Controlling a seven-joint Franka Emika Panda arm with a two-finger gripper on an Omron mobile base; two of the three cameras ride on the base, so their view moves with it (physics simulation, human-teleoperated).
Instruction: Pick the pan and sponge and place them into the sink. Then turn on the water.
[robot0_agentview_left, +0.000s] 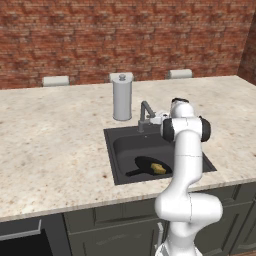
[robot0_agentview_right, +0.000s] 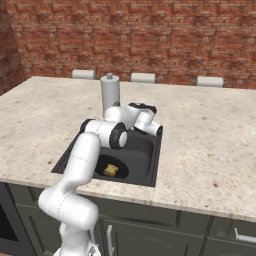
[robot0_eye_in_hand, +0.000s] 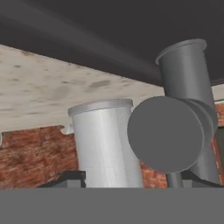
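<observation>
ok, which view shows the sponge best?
Left base view: the yellow sponge lies on the black pan in the sink, clear of the arm. Right base view shows it too, but the arm crowds it and covers part of the pan. Hand view looks at the faucet instead.

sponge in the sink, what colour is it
Yellow; the sponge shows best in the left base view.

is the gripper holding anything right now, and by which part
Nothing can be seen held. The pan and sponge lie in the sink. The gripper is up at the faucet; whether its fingers touch the faucet cannot be told.
</observation>
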